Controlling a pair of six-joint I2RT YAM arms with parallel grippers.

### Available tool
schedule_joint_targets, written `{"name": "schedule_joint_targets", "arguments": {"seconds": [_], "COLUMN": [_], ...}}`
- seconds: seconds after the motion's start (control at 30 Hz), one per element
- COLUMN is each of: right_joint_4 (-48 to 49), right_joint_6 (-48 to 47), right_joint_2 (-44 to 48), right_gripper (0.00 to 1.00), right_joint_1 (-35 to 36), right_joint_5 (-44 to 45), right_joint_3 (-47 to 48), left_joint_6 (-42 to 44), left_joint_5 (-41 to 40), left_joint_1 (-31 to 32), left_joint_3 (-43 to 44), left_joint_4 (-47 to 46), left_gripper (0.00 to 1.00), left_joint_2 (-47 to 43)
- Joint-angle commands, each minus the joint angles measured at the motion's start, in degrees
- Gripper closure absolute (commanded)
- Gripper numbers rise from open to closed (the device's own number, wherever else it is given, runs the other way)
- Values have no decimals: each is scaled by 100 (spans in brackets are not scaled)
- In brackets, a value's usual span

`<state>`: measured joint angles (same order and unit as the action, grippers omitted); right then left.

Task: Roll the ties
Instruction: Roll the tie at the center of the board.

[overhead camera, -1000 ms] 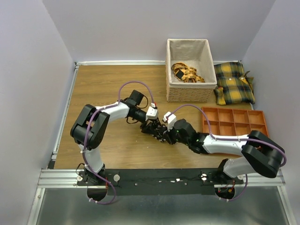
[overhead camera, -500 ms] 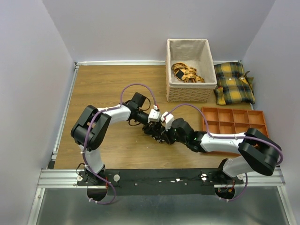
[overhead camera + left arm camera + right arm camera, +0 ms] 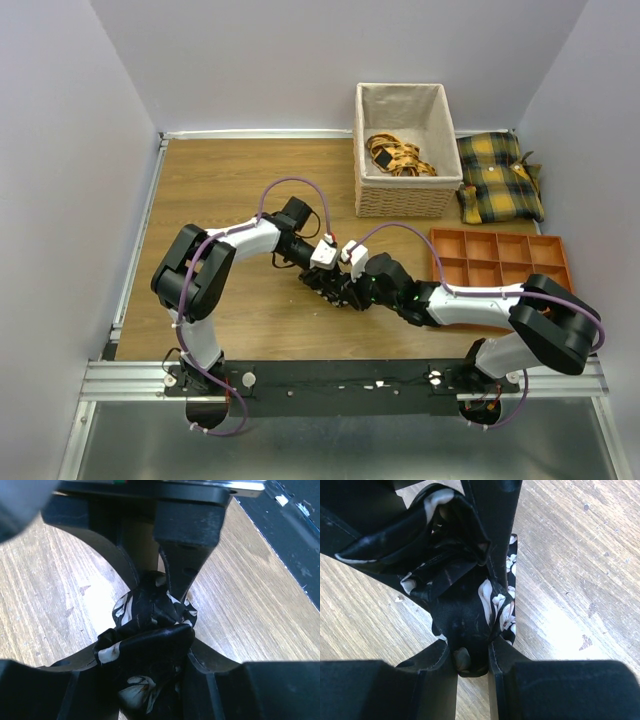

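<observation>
Wooden table (image 3: pixel 220 190), arms bent inward, right gripper (image 3: pixel 470 656) clamped on tie (image 3: pixel 465 615), left gripper (image 3: pixel 147 667) around it, grip unclear

Glossy cloth tie (image 3: pixel 465 615), matt wooden table (image 3: pixel 240 615)

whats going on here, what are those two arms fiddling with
Both robot arms are working on one black floral tie in the middle of the wooden table. The right gripper is pinched on the bunched fabric. The left gripper has its fingers on either side of the same bundle, but whether it is clamped is unclear. The tie is a loose wad for now, not a neat roll.
</observation>
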<state>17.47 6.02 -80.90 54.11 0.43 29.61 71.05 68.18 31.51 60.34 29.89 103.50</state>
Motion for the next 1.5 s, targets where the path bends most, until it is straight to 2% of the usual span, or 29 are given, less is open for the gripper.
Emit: {"name": "schedule_joint_targets", "arguments": {"seconds": [0.0,0.07,0.1,0.13,0.23,0.3,0.37,0.43,0.57,0.73,0.8,0.87,0.9,1.0,1.1,1.3,1.47], "right_joint_4": [318,335,336,370,423,406,423,502,581,661,635,547,538,450,388,415,-24], "right_joint_6": [74,66,66,57,48,48,57,92,110,189,206,259,285,338,356,233,-223], "right_joint_2": [75,66,49,57,75,75,110,171,320,277,233,198,206,294,540,1259,1753], "right_gripper": [86,86,86,86,87,87,87,87,85,83,79,74,67,58,52,50,49], "right_joint_1": [-23,-23,-23,-14,-32,-23,-14,-23,-23,-23,-23,-23,-23,-23,-23,-32,-23], "right_joint_5": [309,291,274,239,230,212,230,265,221,230,186,177,177,326,370,213,-314], "right_joint_3": [37,37,63,54,37,54,28,-16,-86,-113,-52,-34,-34,-69,-157,-341,-236], "left_joint_6": [559,176,-897,-1404,-2295,-2752,-2685,-2099,-1543,-847,-847,-829,-803,-627,-671,-750,-636], "left_joint_5": [99,-41,-242,-401,-814,-877,-658,-517,-341,-191,-261,-314,-323,-350,-393,-271,-253], "left_joint_1": [101,136,136,136,154,154,163,189,216,233,233,233,233,224,207,137,128], "left_joint_3": [-31,-136,-206,-398,-636,-663,-646,-611,-558,-505,-497,-505,-505,-505,-523,-514,-496], "left_joint_4": [720,249,-172,-1160,-2281,-2697,-2647,-2123,-1461,-845,-836,-836,-810,-695,-765,-783,-660], "left_gripper": [42,34,34,34,43,48,54,60,81,85,100,100,100,100,100,100,100], "left_joint_2": [-129,-146,-172,-190,-278,-287,-287,-296,-304,-340,-348,-366,-375,-384,-392,-410,-445]}}
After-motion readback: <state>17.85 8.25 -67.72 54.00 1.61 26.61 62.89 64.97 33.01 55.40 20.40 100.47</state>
